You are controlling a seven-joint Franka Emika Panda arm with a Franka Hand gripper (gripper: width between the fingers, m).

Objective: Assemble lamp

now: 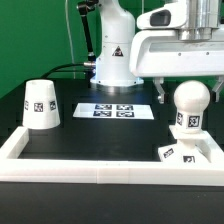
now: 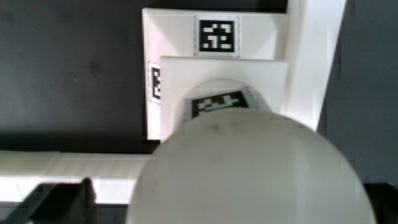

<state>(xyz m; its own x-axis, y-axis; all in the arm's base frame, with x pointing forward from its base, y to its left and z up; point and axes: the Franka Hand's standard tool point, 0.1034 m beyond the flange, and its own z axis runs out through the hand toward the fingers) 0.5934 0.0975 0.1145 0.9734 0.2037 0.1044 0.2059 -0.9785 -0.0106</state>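
The ball-topped bulb point(image 1: 189, 104) stands upright on the flat square base point(image 1: 170, 153) at the exterior view's right, in the corner of the white frame. My gripper point(image 1: 187, 88) is directly above it, jaws spread to either side of the ball; one finger point(image 1: 161, 86) hangs clear of it. In the wrist view the bulb point(image 2: 240, 160) fills the near middle, with the base point(image 2: 214, 35) beyond it and a dark finger point(image 2: 54, 203) set apart from the ball. The other finger shows at the lower right edge. The cup-shaped shade point(image 1: 40, 104) stands mouth-down at the exterior view's left.
A white frame wall point(image 1: 100, 172) borders the black table on the near side and both ends; it also shows in the wrist view point(image 2: 317, 60). The marker board point(image 1: 113, 110) lies at the back centre before the robot's pedestal point(image 1: 115, 60).
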